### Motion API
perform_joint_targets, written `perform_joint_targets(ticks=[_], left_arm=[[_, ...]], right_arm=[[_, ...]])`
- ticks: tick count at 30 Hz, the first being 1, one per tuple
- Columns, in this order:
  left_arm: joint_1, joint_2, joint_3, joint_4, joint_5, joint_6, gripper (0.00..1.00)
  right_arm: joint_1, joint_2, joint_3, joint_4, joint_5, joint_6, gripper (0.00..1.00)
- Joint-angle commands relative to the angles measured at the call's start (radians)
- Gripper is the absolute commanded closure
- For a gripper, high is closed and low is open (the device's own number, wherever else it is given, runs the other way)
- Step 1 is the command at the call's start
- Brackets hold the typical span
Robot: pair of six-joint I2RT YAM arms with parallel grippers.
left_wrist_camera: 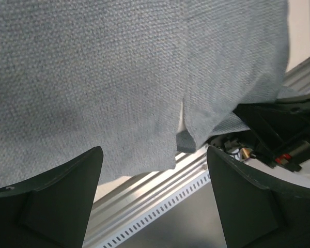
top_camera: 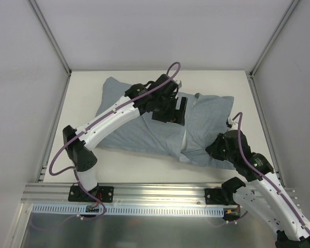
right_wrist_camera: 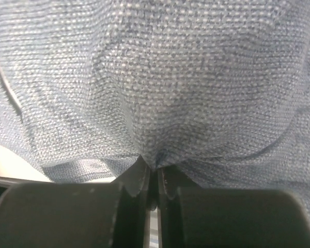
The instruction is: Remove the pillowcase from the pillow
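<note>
The blue-grey pillowcase (top_camera: 139, 129) covers the pillow and lies across the middle of the table. Of the white pillow only a thin sliver (left_wrist_camera: 182, 114) shows, at the cover's overlap slit. My left gripper (top_camera: 178, 111) is open and hovers above the cover's middle, near that slit; its fingers (left_wrist_camera: 57, 196) frame the fabric's near edge. My right gripper (top_camera: 213, 150) is shut on a fold of the pillowcase (right_wrist_camera: 155, 103) at its near right edge; the cloth puckers into the closed fingertips (right_wrist_camera: 139, 178).
An aluminium rail (top_camera: 160, 191) runs along the table's near edge, just below the pillowcase. White walls with metal corner posts (top_camera: 49, 39) enclose the table on three sides. Bare table (top_camera: 82, 88) lies left of the pillow.
</note>
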Motion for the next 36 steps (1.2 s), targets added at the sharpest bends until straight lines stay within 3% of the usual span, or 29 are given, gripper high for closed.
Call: perform_joint_targets(ticks=[1,3,10,14,15,19,20,22,23,27,30,31,34,36], left_arm=[[-0.029,0.069,0.032,-0.002,-0.128,0.005,0.18],[-0.040,0.098,0.041,-0.007,-0.197,0.001,0.17],[-0.106,0.217,0.142,-0.007,-0.230,0.011,0.16],[-0.104,0.258,0.128,-0.007,-0.259,0.015,0.21],[-0.103,0.259,0.124,-0.007,-0.265,0.017,0.25],[-0.080,0.230,0.066,-0.010,-0.326,0.012,0.61],[-0.057,0.216,0.044,-0.012,-0.326,0.003,0.75],[-0.026,0.146,-0.031,-0.010,-0.329,-0.031,0.88],[0.006,0.118,-0.089,-0.010,-0.334,-0.043,1.00],[0.051,-0.046,-0.204,-0.004,-0.351,-0.109,1.00],[0.052,-0.126,-0.261,0.021,-0.320,-0.134,1.00],[0.052,-0.143,-0.273,0.042,-0.310,-0.140,1.00],[0.052,-0.175,-0.312,0.068,-0.279,-0.150,1.00],[0.052,-0.181,-0.333,0.076,-0.279,-0.160,1.00]], right_arm=[[0.001,0.017,0.056,-0.111,0.062,0.008,0.99],[0.001,0.023,0.058,-0.109,0.058,0.005,0.99],[0.000,0.034,0.035,-0.091,0.042,0.014,0.99],[0.001,0.043,0.032,-0.090,0.045,0.009,0.99],[0.001,0.043,0.030,-0.091,0.048,0.008,0.99],[0.001,0.045,0.038,-0.109,0.064,0.003,0.99],[0.001,0.043,0.039,-0.116,0.067,0.003,0.99],[0.001,0.042,0.038,-0.123,0.073,0.002,0.99],[0.001,0.040,0.038,-0.125,0.064,-0.001,0.99],[0.003,0.040,0.050,-0.134,0.062,-0.034,0.98],[0.020,0.068,0.142,-0.177,0.113,-0.069,0.57],[0.043,0.080,0.177,-0.188,0.136,-0.089,0.36],[0.089,0.169,0.320,-0.205,0.203,-0.118,0.19],[0.125,0.267,0.415,-0.205,0.245,-0.132,0.18]])
